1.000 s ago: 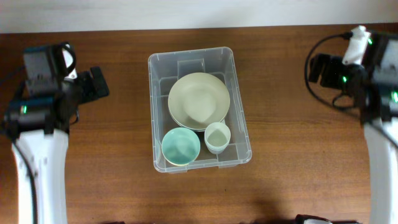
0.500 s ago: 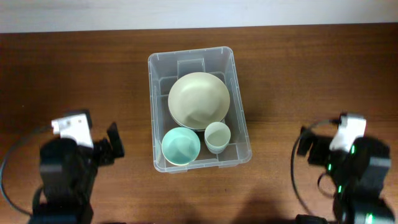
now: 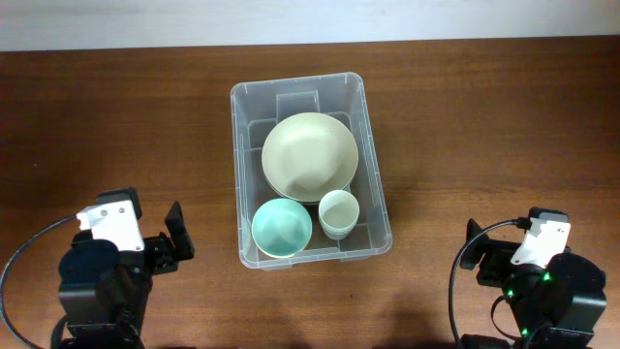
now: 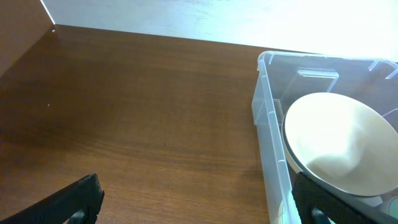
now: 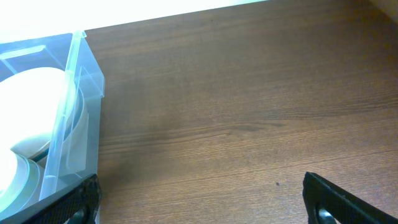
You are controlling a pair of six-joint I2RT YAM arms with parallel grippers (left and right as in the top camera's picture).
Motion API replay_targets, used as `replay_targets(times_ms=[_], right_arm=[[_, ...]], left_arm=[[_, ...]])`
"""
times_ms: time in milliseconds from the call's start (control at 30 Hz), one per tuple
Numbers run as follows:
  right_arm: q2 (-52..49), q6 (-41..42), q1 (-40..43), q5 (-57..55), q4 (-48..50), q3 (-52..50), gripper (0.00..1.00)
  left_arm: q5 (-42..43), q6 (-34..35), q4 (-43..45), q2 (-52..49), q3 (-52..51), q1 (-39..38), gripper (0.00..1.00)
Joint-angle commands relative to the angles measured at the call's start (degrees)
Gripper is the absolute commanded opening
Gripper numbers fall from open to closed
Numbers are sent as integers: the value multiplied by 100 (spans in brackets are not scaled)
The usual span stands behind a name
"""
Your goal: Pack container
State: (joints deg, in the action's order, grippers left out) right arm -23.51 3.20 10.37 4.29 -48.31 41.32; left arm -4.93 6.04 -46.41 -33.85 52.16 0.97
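Note:
The container point(image 3: 235, 174), a clear plastic tub, stands in the middle of the table. It holds a large cream bowl point(image 3: 309, 156), a teal bowl point(image 3: 281, 227) and a small pale cup point(image 3: 338, 213). My left gripper point(image 4: 199, 208) is wide open and empty, high over bare wood left of the tub's wall point(image 4: 267, 124); the cream bowl point(image 4: 336, 143) shows past it. My right gripper point(image 5: 202, 205) is wide open and empty, right of the tub's corner point(image 5: 68, 124). In the overhead view both arms sit at the near edge, left point(image 3: 116, 262) and right point(image 3: 538, 271).
The brown wooden table point(image 3: 465, 145) runs to a pale wall strip at the far edge point(image 3: 310, 19). Cables loop beside each arm base. Bare wood lies on both sides of the tub.
Both arms have drawn back from the far corners of the table to the near edge. The tub and its contents have not moved.

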Motion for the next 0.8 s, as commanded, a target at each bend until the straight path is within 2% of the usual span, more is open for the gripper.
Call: replay_targets(times_ms=[0,300,433,767], right_arm=[[28,24,15,-46,4,-55,99],[42,24,0,55,11,-66,99],[280,22,-258,168,98,-262,99],[2164,26,-1115,280,1458,-2083,99]], left_arm=[[-42,50,11,7,-48,-22,100],[-42,50,11,7,-48,-22,100],[-42,50,11,7,-48,-22,100],[-42,50,11,7,-48,-22,100]])
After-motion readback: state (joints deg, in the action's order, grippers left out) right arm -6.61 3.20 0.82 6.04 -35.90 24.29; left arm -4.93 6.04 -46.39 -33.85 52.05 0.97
